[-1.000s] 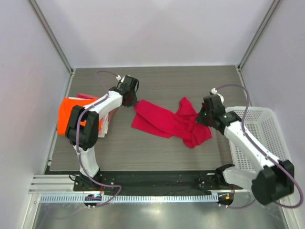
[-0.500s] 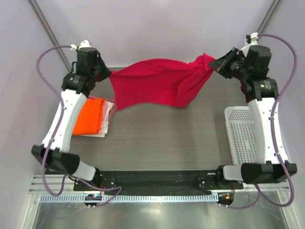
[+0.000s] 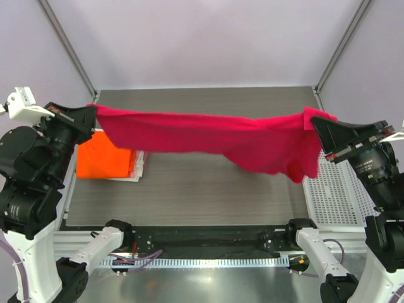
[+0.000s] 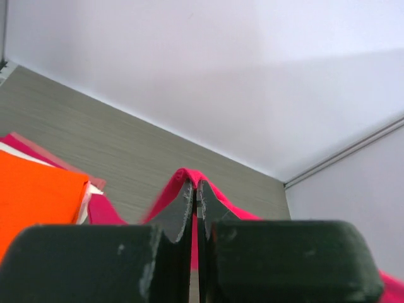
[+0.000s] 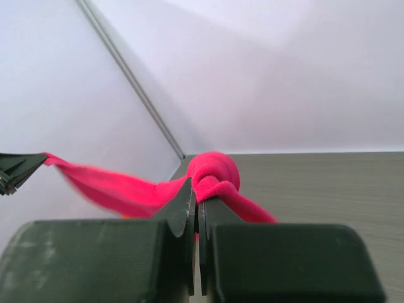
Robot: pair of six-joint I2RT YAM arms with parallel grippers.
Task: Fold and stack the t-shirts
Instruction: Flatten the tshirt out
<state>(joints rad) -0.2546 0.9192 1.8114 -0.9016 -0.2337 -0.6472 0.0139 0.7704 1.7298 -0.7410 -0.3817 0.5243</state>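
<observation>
A crimson-red t-shirt [image 3: 208,136] hangs stretched high above the table between both arms. My left gripper [image 3: 93,115] is shut on its left end, where the cloth [image 4: 189,178] peaks over the closed tips [image 4: 194,189]. My right gripper [image 3: 314,123] is shut on its right end, a bunched wad [image 5: 214,173] above the tips [image 5: 196,189]. The shirt's right part sags in folds [image 3: 290,161]. An orange t-shirt [image 3: 104,161] lies folded at the table's left on a pale pink/white one [image 3: 137,169].
A white lattice basket [image 3: 331,196] sits at the table's right edge, under my right arm. Frame posts [image 3: 66,44] rise at the back corners. The grey tabletop [image 3: 208,196] lies below the hanging shirt.
Both arms rose and spread apart, lifting the red shirt off the table and stretching it out wide. The orange stack stayed put.
</observation>
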